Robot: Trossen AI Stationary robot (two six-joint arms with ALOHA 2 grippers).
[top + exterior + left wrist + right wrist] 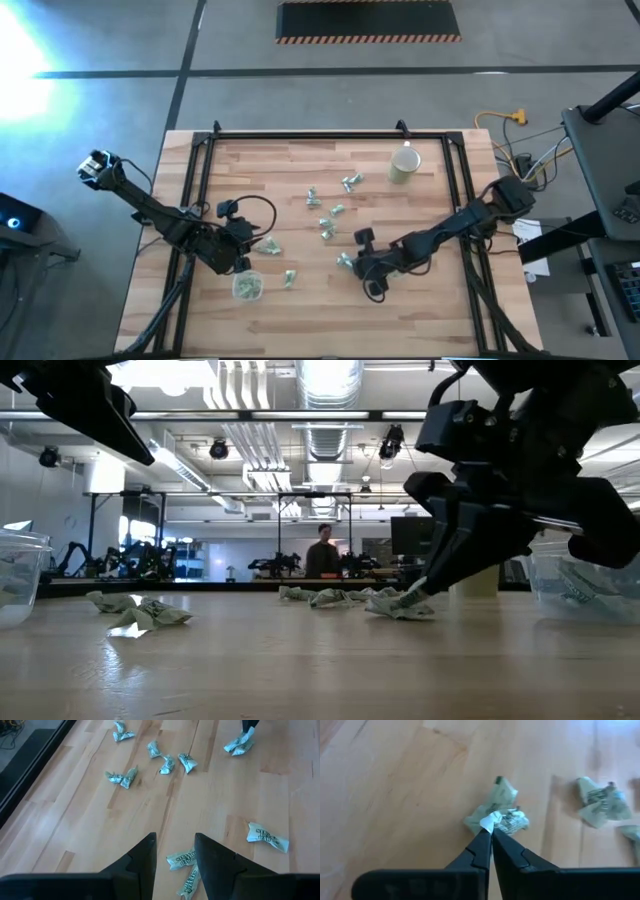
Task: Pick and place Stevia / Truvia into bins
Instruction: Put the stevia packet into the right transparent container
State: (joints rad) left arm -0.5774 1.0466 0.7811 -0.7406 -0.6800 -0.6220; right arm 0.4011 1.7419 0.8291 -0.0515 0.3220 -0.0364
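Note:
Several pale green-and-white Stevia / Truvia sachets (327,222) lie crumpled on the wooden table's middle. My right gripper (490,831) is down at the table, shut on one crumpled sachet (501,816), also seen in the low view (402,606). My left gripper (175,851) hangs open above the table's left half, touching nothing; two sachets (181,859) lie on the wood below the gap between its fingers. One clear bin (247,287) with sachets inside stands near the left gripper. The low view shows a bin at the left edge (20,575) and another at the right (585,588). My right gripper pinches a white torn corner (489,821) of the crumpled sachet, on its near side, between the two fingertips. The fingers slant down from the table's right side. The rest of the sachet lies on the wood beyond the tips.
A beige round cup (403,166) stands at the far right of the table. A black frame rail (320,137) runs along the table's far edge and sides. Bare wood lies along the near edge. A person (322,550) stands far off in the room.

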